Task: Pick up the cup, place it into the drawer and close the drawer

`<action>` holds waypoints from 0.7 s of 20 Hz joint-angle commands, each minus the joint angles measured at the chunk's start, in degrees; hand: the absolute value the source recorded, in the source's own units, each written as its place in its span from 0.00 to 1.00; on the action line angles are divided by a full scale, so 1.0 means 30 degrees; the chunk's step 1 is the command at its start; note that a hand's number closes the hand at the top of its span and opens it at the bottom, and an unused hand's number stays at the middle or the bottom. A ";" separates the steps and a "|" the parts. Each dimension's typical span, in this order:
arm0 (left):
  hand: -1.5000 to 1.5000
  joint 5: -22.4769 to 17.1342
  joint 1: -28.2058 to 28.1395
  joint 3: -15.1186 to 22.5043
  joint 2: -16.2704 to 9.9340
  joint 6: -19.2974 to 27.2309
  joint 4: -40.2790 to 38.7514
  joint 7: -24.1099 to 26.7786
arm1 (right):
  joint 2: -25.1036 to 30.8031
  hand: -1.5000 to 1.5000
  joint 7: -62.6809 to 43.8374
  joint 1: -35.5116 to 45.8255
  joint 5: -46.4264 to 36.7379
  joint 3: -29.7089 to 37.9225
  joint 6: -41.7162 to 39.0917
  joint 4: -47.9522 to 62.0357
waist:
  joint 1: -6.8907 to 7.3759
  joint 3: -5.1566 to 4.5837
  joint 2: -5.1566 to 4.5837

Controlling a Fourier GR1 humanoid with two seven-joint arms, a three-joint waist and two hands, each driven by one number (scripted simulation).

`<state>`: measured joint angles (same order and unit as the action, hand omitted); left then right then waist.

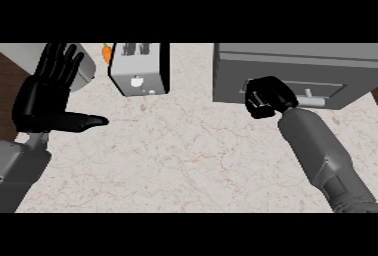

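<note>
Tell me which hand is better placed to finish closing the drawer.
The right hand. Its curled fingers are already against the grey drawer front, beside the handle. The left hand rests open at the view's left, beside the toaster.

We see the grey drawer [295, 75] at the counter's far right, its front not fully shut, its pale handle partly hidden; we cannot see the cup.

Two smooth grey forearms rise from the frame's lower corners, each ending in a glossy black hand: left hand [46, 102], right hand [267, 97].
</note>
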<state>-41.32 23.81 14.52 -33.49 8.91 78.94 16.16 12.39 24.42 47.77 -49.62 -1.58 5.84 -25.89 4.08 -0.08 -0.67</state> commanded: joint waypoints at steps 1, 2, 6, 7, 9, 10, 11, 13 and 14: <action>0.00 -0.0496 -0.0040 -0.0245 -0.0120 -0.0762 0.0489 -0.0378 | 0.1414 1.00 0.0077 0.1899 0.0188 0.1083 -0.0180 0.2638 | 0.0500 0.0098 -0.0465; 0.00 0.0038 0.0377 0.0121 0.0260 -0.0497 0.0186 -0.0180 | 0.1754 1.00 0.0454 0.2300 0.0530 0.1355 -0.0766 0.2716 | 0.0240 0.0097 -0.0482; 0.00 -0.0248 -0.0411 -0.0119 0.0066 -0.1347 0.0161 0.0212 | 0.2338 1.00 0.0733 0.2308 0.0784 0.1679 -0.1032 0.3248 | 0.0658 0.0092 -0.0579; 0.00 -0.0311 0.0213 -0.0047 -0.0004 -0.1330 0.0236 -0.0338 | 0.1914 1.00 0.0552 0.2385 0.0721 0.1585 -0.0912 0.3364 | 0.0810 0.0114 -0.0700; 0.00 0.0031 0.0077 0.0306 0.0639 -0.1036 -0.0007 0.0071 | 0.2273 1.00 0.1104 0.2727 0.1140 0.1949 -0.1309 0.3248 | 0.0697 0.0113 -0.0782; 0.00 -0.0255 -0.0348 0.0039 0.0456 -0.1183 0.0456 0.0146 | 0.2695 1.00 0.1076 0.2803 0.1568 0.2405 -0.1686 0.3308 | 0.0943 0.0110 -0.0665; 0.00 0.0228 -0.0244 0.0371 0.0753 -0.0722 0.0021 0.0201 | 0.3156 1.00 0.1604 0.2688 0.1359 0.2191 -0.1829 0.3243 | 0.0713 0.0116 -0.0768; 0.00 0.0180 0.0196 0.0389 0.0779 -0.0830 0.0023 -0.0069 | 0.2109 1.00 0.1170 0.2802 0.1734 0.2581 -0.0931 0.3170 | 0.0742 0.0129 -0.0776; 0.00 -0.0014 0.0088 0.0296 0.0818 -0.1283 -0.0241 0.0099 | 0.2107 1.00 0.1385 0.2705 0.1732 0.2570 -0.0976 0.3281 | 0.0735 0.0110 -0.0834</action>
<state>-41.21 23.66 15.22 -31.82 5.76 79.07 16.46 14.81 34.89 50.47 -45.71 2.18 -0.53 -19.25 5.35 -0.30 -0.77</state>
